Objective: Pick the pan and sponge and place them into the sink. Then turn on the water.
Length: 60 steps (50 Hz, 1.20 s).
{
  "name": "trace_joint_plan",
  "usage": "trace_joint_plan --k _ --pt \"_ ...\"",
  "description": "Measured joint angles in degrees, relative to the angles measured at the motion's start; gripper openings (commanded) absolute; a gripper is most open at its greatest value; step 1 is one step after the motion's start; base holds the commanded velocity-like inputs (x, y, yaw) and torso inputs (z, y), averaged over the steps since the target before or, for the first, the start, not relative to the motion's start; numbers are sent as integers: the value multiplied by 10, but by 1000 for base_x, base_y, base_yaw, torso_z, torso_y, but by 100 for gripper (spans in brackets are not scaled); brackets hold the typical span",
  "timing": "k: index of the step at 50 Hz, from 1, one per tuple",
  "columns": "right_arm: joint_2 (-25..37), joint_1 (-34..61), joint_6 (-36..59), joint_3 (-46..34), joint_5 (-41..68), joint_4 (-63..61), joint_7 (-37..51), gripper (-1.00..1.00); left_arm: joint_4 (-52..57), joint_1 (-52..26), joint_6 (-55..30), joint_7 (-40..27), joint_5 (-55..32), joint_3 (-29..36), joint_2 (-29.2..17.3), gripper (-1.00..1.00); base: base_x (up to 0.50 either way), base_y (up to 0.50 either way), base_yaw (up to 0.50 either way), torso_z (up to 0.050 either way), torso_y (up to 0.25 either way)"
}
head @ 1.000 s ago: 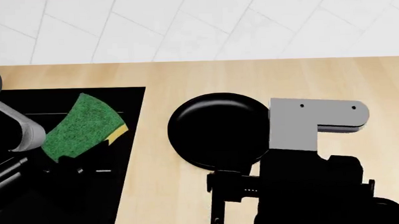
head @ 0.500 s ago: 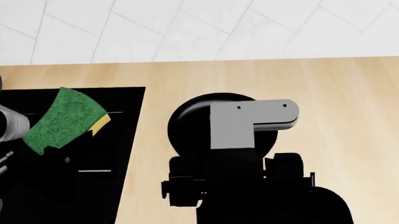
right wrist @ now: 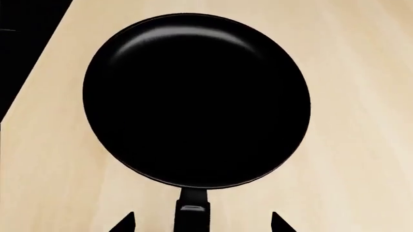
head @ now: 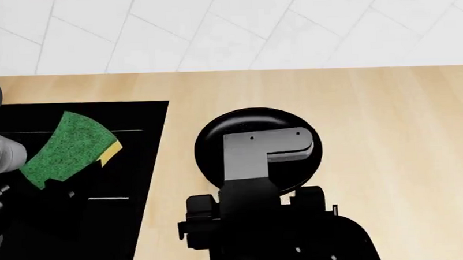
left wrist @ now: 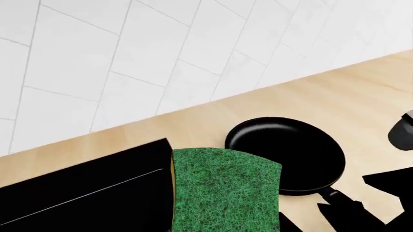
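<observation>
The right gripper (right wrist: 201,223) has its two dark fingertips (right wrist: 123,223) spread well apart, one on either side of the frying pan's handle (right wrist: 191,210), with a clear gap between each tip and the handle, so it grasps nothing. The round matte-black frying pan (right wrist: 197,99) sits flat on the light wooden countertop (head: 386,136), just beside the sink, its handle pointing back toward the robot. In the head view the right arm's grey bracket (head: 259,152) hangs over the pan and covers much of it. The left gripper's fingers are hidden below the sponge in both views that show it, so how far they are closed cannot be told; the sponge (head: 63,148) is held tilted, green scouring face up with a yellow corner showing, above the black basin of the sink (head: 132,162), near the edge closest to the pan. A white tiled wall (head: 228,26) rises behind the countertop.
</observation>
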Motion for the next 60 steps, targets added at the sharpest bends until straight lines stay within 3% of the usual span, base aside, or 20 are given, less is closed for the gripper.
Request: trace_joint_plan --k 16,17,40,60 --pt "-4 -15 -19 -3 2 27 -15 100 -5 6 5 4 4 7 2 -100 0 0 0 0 0" --pt "-4 -15 -20 -3 2 27 -16 -100 -6 6 5 4 5 8 3 -100 0 0 0 0 0" --pt "24 -21 -71 -27 -20 4 -89 -100 -10 10 8 10 2 13 1 -100 0 0 0 0 0" --pt "113 8 -111 -86 -49 -33 -329 -100 -23 7 12 21 11 27 4 -100 0 0 0 0 2"
